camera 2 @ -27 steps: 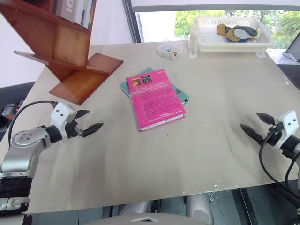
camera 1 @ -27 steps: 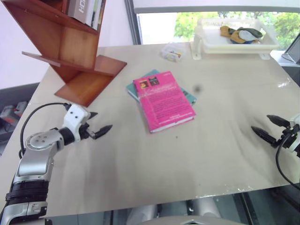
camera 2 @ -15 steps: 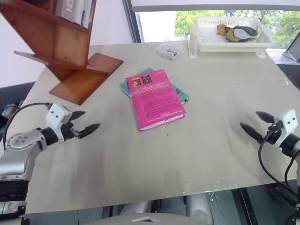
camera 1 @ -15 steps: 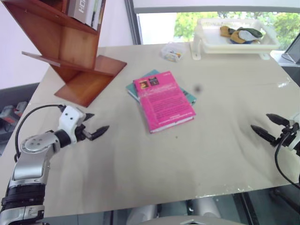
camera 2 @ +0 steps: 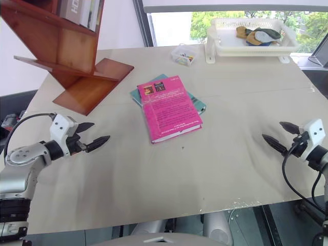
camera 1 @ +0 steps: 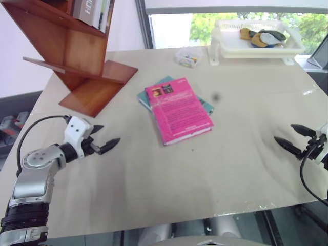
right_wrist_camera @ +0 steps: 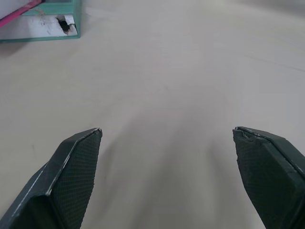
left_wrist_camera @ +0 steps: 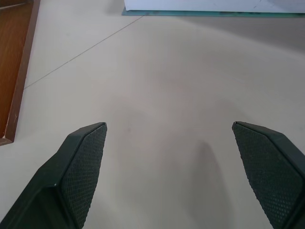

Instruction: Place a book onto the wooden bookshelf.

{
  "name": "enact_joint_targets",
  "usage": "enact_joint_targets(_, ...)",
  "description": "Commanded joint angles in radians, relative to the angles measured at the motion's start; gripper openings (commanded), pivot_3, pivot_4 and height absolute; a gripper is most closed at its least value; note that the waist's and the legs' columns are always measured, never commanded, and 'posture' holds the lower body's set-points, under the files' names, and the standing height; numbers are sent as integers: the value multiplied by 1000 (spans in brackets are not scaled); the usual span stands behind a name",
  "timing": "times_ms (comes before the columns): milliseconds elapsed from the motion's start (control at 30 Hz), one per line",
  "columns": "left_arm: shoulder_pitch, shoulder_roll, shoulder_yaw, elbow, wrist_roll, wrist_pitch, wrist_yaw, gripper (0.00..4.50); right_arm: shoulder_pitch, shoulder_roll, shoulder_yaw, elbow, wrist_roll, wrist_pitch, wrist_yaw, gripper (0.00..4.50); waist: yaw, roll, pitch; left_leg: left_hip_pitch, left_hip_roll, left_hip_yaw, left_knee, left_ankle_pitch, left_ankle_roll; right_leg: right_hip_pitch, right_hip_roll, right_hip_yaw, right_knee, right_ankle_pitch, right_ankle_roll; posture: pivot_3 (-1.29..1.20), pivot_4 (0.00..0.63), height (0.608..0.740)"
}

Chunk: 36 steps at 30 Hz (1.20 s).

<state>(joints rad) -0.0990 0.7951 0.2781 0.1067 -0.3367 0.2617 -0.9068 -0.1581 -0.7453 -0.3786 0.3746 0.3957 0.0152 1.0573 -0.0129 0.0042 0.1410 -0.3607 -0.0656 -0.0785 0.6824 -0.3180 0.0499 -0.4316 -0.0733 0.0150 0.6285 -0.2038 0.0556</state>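
1. Since the earliest frame, the left gripper (camera 1: 103, 138) has drawn back toward the bench's (camera 1: 246, 169) left edge, fingers spread, empty.
2. Right gripper (camera 2: 280, 136) hovers near the right edge, fingers apart.
3. Bright pink paperback book (camera 1: 178, 108) lies mid-bench on a thin teal book (camera 1: 205, 105), apart from the reddish-brown wooden zigzag bookshelf (camera 1: 77, 56) at the far left corner.

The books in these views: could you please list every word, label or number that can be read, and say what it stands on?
"HO", large white letters cut off by the frame edge: on the dark spine of an upright book in the wooden bookshelf.
Dark text on the pink book cover: too small to read.
Teal book under it: no readable text.
Small clear box near the white tray: no readable text.
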Motion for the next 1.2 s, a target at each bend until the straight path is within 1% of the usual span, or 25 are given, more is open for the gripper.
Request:
enact_joint_targets(33,-4,20,51,-45,-65,-6,-58,4456,-66,26,39,-4,-18,-15,-32,4500,-3,0,0,0,0,0,0,0,0,0,0,0,0,0,0,0,150,740)
enact_joint_targets(267,-32,47,107,-99,-209,79,-159,4456,-300,210,140,40,-42,73,-197,4500,-7,0,0,0,0,1,0,0,0,-1,1,1,1,0,0,0,150,740)
enact_joint_targets(333,-47,63,138,-129,-262,117,-175,4456,-369,270,142,70,-14,108,-234,4500,-3,0,0,-1,0,0,0,0,0,-1,0,0,1,0,0,0,150,740)
enact_joint_targets(400,-49,103,167,-161,-302,157,-204,4456,-445,330,133,121,21,149,-258,4500,-4,-1,1,-2,0,0,0,0,0,-2,1,-1,1,0,0,0,150,740)
enact_joint_targets(567,-15,181,243,-225,-374,234,-264,4456,-605,407,106,347,78,191,-212,4500,-7,0,1,-2,0,0,-1,0,0,-2,1,-1,-1,0,0,0,150,740)
enact_joint_targets(700,30,191,283,-254,-374,243,-262,4456,-718,439,91,553,82,179,-166,4500,-15,1,2,-2,0,0,-3,0,0,-2,1,-1,-2,0,-1,0,150,740)
enact_joint_targets(833,90,178,324,-298,-377,251,-242,4456,-792,468,97,715,54,140,-116,4500,-31,1,2,-2,0,-1,-4,0,0,-2,1,-1,-2,0,-1,0,150,740)
enact_joint_targets(1000,158,176,389,-332,-381,263,-228,4456,-833,507,116,798,17,126,-23,4500,-43,1,2,-2,0,0,-5,0,0,-4,1,0,-2,0,-1,0,150,740)
enact_joint_targets(1133,187,180,419,-342,-381,265,-221,4456,-847,533,125,835,-17,111,-1,4500,-46,1,2,-2,0,0,-5,0,-1,-4,1,0,-1,0,-1,0,150,740)
enact_joint_targets(1200,195,182,430,-346,-383,266,-217,4456,-854,544,127,846,-29,110,32,4500,-47,1,2,-2,0,0,-5,0,-1,-4,1,0,-1,0,-1,0,150,740)
